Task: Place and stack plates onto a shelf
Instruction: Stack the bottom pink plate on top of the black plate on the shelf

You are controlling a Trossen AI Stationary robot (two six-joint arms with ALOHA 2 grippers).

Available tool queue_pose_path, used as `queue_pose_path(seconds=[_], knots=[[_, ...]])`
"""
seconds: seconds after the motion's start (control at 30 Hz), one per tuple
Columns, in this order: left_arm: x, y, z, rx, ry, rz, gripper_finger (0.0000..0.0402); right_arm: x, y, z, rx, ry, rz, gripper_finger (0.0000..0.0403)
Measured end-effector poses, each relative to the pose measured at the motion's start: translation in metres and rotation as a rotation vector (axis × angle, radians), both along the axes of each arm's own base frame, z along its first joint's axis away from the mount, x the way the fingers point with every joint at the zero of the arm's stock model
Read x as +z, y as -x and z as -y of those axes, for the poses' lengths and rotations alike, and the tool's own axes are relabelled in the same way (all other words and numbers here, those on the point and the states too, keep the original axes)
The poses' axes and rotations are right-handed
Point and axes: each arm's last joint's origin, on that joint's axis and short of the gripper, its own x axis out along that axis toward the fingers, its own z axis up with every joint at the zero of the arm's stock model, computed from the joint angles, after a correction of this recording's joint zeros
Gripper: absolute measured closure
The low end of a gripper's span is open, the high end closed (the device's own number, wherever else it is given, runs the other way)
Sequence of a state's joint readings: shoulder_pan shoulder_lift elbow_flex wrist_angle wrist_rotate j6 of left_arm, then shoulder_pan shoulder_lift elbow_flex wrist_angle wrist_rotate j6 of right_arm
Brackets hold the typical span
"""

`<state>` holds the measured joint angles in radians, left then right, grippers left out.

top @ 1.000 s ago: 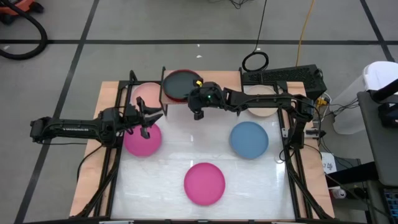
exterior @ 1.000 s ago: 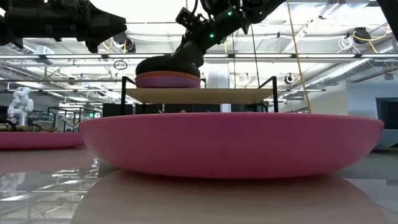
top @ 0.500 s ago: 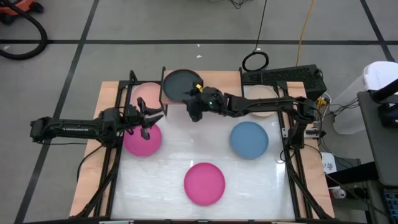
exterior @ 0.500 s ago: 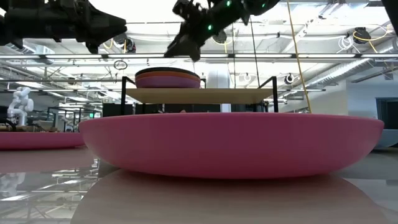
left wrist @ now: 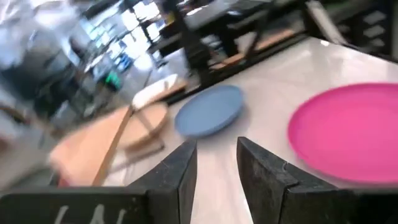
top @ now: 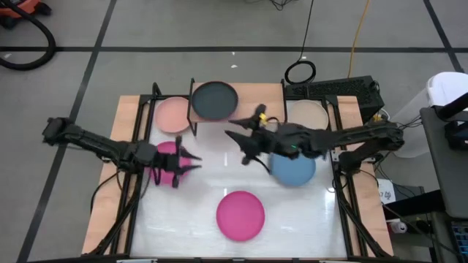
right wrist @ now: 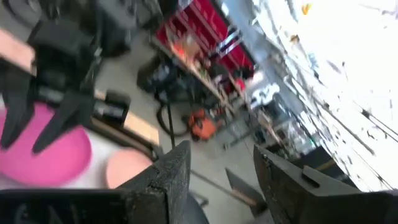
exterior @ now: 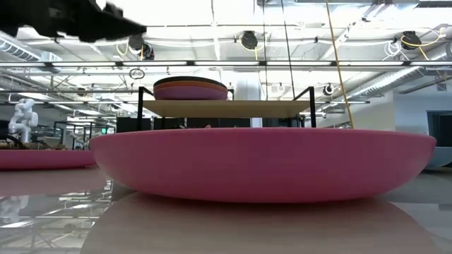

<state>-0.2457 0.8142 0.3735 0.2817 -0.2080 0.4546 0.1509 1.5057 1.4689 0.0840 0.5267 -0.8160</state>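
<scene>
Six plates show from above, and we list everything from largest to smallest.

Table: white top carrying all that follows.

Shelf: light-wood board on thin black legs at the table's far edge. In the low view it bears a short stack; we count at least three layers, dark over orange-red over a pinkish-purple one. From above only the black plate on top shows.

Plates off the shelf: light pink plate near the far left corner, just beside the shelf; beige plate toward the far right corner, partly behind the right arm; blue plate at mid right; magenta plate at mid left; hot pink plate near the front edge, centre.

Left gripper: above the magenta plate's right side, fingers parted, holding nothing that we can see.

Right gripper: above bare table between the shelf and the blue plate, fingers partly open, empty.

Progress, as we judge it: roughly three plates stacked, five left on the table. The left arm looks set to take the hot pink plate next; a second pile could go on the shelf's free half.
</scene>
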Motion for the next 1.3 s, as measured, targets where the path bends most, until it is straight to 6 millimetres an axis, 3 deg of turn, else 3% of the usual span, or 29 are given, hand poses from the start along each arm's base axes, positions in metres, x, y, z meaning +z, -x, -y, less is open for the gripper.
queue_pose_path(seconds=[0.3,0.47,0.6,0.8,1.0,1.3], knots=[[-0.026,-0.048,0.079,-0.326,-0.42,-0.286,0.0282,0.033,0.045,-0.029,0.114,-0.135,0.106,0.0247],[-0.033,-0.072,0.117,-0.406,-0.461,-0.364,0.0282,0.036,0.051,-0.033,0.133,-0.171,0.113,0.0247],[-0.045,-0.087,0.136,-0.45,-0.502,-0.459,0.0282,0.034,0.049,-0.033,0.132,-0.169,0.103,0.0247],[-0.065,-0.106,0.151,-0.507,-0.55,-0.621,0.0282,0.026,0.043,-0.035,0.132,-0.159,0.071,0.0248],[-0.071,-0.121,0.158,-0.543,-0.603,-0.678,0.0282,0.015,0.042,-0.035,0.131,-0.139,0.046,0.0248],[-0.082,-0.138,0.141,-0.513,-0.569,-0.74,0.0282,0.001,0.04,-0.036,0.131,-0.079,0.009,0.0248]])
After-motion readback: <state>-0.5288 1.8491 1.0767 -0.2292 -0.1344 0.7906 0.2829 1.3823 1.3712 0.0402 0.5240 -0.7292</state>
